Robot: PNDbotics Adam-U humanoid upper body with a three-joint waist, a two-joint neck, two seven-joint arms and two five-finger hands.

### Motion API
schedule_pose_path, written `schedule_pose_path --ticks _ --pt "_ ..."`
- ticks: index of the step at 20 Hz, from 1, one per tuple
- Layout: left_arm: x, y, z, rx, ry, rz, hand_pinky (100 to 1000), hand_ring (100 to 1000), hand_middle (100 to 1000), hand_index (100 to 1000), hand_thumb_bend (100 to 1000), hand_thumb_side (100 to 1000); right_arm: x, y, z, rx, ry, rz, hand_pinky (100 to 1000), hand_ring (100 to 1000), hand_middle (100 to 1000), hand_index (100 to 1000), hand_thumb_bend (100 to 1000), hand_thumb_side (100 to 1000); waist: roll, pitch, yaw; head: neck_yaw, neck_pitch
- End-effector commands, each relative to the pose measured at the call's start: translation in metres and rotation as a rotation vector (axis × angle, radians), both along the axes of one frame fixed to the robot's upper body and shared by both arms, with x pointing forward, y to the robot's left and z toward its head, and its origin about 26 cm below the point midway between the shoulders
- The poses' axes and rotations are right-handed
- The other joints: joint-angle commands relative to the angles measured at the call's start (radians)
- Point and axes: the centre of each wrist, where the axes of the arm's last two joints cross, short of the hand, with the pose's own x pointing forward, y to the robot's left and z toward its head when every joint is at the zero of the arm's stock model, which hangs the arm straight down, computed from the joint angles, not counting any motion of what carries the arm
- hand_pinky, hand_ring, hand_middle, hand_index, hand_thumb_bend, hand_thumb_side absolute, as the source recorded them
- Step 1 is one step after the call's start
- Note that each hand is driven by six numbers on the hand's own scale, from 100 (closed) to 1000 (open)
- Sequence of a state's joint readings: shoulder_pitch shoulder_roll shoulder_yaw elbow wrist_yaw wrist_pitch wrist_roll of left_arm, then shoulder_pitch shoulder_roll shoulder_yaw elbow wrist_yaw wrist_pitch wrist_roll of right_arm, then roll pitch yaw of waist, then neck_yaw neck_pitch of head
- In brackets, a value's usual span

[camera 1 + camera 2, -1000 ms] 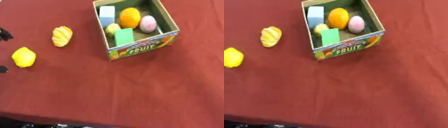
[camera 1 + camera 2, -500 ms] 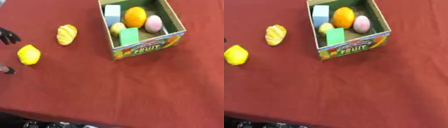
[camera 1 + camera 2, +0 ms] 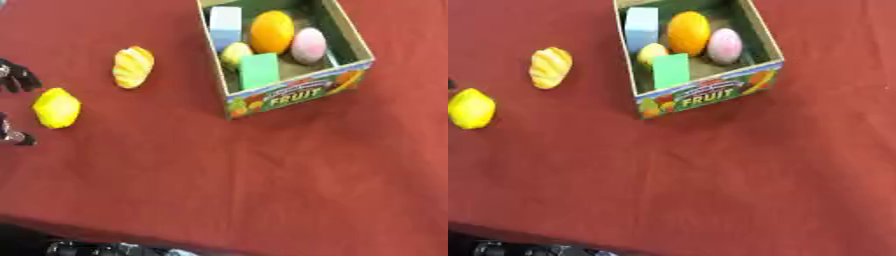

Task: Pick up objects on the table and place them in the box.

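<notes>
the left hand (image 3: 12, 80) shows only as dark fingertips either side of the yellow lemon-shaped toy (image 3: 56, 107) on the red-covered worktop (image 3: 262, 180), likely bracketing it for a grasp; whether it grips, i cannot tell. the cardboard fruit box (image 3: 297, 95) lies well apart.

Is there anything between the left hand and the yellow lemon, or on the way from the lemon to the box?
Nothing visible separates the left hand from the lemon; its dark fingers flank it at the view's left edge. Toward the box, the striped yellow pastry lies just above the straight path, apart from both. Otherwise only bare red cloth.
</notes>
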State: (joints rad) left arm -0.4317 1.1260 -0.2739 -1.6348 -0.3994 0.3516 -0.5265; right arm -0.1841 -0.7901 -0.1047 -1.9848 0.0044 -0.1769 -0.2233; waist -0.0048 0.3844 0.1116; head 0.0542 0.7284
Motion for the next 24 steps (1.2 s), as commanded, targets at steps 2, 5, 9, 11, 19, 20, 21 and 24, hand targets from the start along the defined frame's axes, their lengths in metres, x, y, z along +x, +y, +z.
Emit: schedule_pose_path --ticks 2,5,9,11,19,20,21,24 --pt "0.002 0.002 0.009 0.017 -0.030 0.017 775 753 704 816 552 100 -0.002 0.000 0.009 -0.001 -0.024 0.002 791 707 636 739 100 473 0.003 -0.015 -0.002 0.004 -0.010" --pt "0.006 0.000 0.008 -0.005 -0.036 0.006 770 746 701 817 520 100 -0.002 0.001 0.009 0.005 -0.019 0.006 789 705 634 738 100 474 0.003 -0.014 -0.003 0.004 -0.012" --pt "0.013 -0.005 0.005 -0.032 -0.034 -0.012 768 742 702 842 500 100 -0.002 0.001 0.009 0.013 -0.016 0.008 787 702 630 737 100 477 0.004 -0.015 -0.006 0.006 -0.014" --pt "0.018 -0.007 0.003 -0.045 -0.028 -0.020 767 739 698 843 487 100 -0.002 0.001 0.008 0.016 -0.013 0.010 786 701 629 736 100 478 0.004 -0.015 -0.007 0.006 -0.014" --pt "0.028 -0.016 0.001 -0.074 -0.025 -0.066 730 656 590 707 316 100 -0.002 0.001 0.007 0.033 -0.004 0.011 782 698 627 736 100 483 0.003 -0.014 -0.007 0.008 -0.015" --pt "0.027 -0.017 0.004 -0.075 -0.038 -0.074 728 653 586 704 317 100 -0.002 0.001 0.006 0.034 -0.004 0.010 782 698 627 736 100 483 0.003 -0.014 -0.007 0.007 -0.015" --pt "0.025 -0.019 0.008 -0.075 -0.054 -0.081 727 650 584 702 322 100 -0.002 0.001 0.006 0.034 -0.003 0.010 782 698 627 736 100 483 0.003 -0.014 -0.006 0.006 -0.014" --pt "0.016 -0.031 0.030 -0.068 -0.143 -0.135 722 644 574 690 317 100 -0.002 0.000 0.006 0.034 -0.004 0.007 783 699 628 736 100 480 0.002 -0.017 -0.002 0.002 -0.010"
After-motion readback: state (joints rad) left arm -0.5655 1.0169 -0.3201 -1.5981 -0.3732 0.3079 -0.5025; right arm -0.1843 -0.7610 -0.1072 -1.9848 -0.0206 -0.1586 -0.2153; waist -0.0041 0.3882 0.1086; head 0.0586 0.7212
